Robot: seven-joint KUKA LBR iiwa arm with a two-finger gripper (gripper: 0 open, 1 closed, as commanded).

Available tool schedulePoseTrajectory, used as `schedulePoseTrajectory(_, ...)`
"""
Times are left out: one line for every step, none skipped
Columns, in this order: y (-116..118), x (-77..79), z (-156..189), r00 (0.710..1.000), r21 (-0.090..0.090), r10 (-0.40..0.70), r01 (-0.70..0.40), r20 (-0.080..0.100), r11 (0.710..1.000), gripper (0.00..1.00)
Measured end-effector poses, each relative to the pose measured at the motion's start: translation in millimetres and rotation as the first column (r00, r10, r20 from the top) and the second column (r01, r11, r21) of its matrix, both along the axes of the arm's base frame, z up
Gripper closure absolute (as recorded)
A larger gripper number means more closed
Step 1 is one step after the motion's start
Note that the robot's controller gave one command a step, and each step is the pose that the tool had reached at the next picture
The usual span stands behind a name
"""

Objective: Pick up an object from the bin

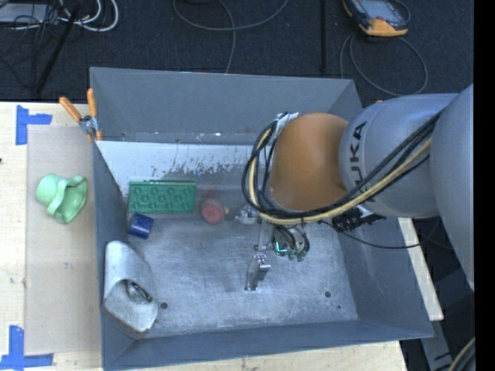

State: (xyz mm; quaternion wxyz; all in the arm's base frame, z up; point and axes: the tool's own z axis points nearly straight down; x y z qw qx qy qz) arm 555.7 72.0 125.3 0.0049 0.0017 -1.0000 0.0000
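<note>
My gripper (255, 275) hangs below the orange wrist cover, over the bare grey floor near the middle of the bin. The loose thing nearest to it is a small round pinkish-red piece (212, 211), up and to its left by the back wall. A flat green studded block (161, 198) lies left of that piece, against the back wall. Just below the block's left end sits a small blue piece (141, 226). None of these touches the gripper.
A crumpled white-grey bundle with a metal ring on it (128, 288) fills the bin's front left corner. The arm and its cables cover the bin's back right part. Bare floor stretches along the front and to the right of the gripper.
</note>
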Motion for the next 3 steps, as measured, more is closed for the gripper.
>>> schedulePoseTrajectory(4, 60.0, -54, 0.987, -0.001, 0.16, -0.16, 0.008, 0.987, 0.0)
schedulePoseTrajectory(41, 65.8, -25, 0.846, 0.0, 0.534, -0.534, 0.014, 0.846, 0.0)
schedulePoseTrajectory(28, 65.5, -26, 0.836, 0.001, 0.549, -0.549, 0.01, 0.836, 0.0)
